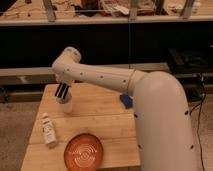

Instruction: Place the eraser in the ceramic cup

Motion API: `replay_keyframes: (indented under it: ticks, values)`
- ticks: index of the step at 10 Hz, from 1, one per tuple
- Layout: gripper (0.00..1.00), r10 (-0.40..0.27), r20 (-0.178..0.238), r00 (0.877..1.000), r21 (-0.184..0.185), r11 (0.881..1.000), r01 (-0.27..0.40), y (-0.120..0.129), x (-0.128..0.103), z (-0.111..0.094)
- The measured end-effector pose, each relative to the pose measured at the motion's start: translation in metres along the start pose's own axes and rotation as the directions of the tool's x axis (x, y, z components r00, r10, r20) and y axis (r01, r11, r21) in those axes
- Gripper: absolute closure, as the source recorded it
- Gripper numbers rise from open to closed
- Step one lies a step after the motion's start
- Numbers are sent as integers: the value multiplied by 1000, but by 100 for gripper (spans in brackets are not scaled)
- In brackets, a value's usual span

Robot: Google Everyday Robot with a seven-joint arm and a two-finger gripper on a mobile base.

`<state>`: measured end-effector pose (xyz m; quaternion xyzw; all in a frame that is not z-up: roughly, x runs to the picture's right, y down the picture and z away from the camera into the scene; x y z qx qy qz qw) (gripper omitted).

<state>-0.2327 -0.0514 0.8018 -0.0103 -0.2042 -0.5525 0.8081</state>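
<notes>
The ceramic cup [66, 105] is small and whitish and stands upright on the left part of the wooden table [100, 117]. My gripper [62, 92] points down directly above the cup, well above its rim. A small blue block [126, 101], possibly the eraser, lies on the table's right side, partly behind my arm. I cannot tell whether anything is in the gripper.
A white bottle [48, 130] lies on its side near the table's left front. An orange ridged plate [84, 150] sits at the front edge. My bulky white arm [160, 115] covers the table's right side. Dark shelving stands behind the table.
</notes>
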Motion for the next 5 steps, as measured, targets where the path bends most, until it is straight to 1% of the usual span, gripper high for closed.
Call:
replay_keyframes:
  ticks: [2, 3, 5]
  values:
    - [20, -20, 13, 1000, 8, 1000, 20, 0, -8, -2]
    - [20, -31, 15, 999, 21, 999, 31, 0, -13, -6]
    - [20, -37, 10, 999, 43, 998, 37, 1, -15, -14]
